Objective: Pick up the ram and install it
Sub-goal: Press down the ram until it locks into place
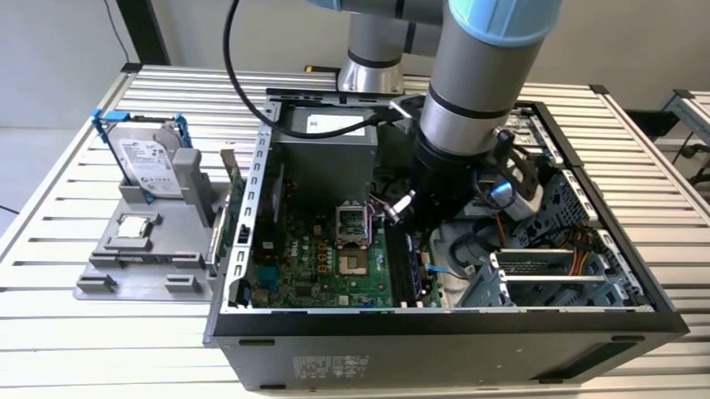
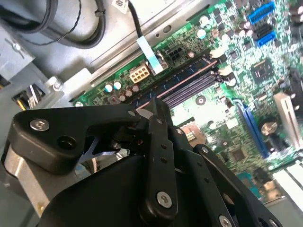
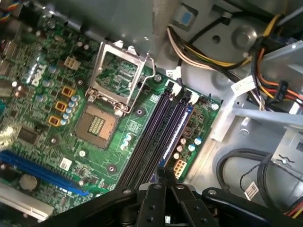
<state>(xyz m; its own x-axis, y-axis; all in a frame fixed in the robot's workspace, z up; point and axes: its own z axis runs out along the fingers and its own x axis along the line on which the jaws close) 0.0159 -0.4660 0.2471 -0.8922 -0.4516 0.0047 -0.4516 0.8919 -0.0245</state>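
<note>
Motherboard (image 3: 118, 137) is showing green; memory slots (image 3: 158, 137) are showing black, long slot (image 3: 42, 172) blue. Hard drive (image 1: 150, 158) is showing silver, frame (image 1: 109, 141) blue. Gripper (image 3: 163, 189) is showing black.

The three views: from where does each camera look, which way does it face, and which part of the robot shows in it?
Exterior view: off the arm, above, looking down into the open computer case; the arm reaches inside.
First wrist view: on the arm, facing the motherboard and memory slots; gripper linkage at the edge.
Second wrist view: on the arm, behind the gripper, facing the motherboard.
Both wrist views share the memory slots.
</note>
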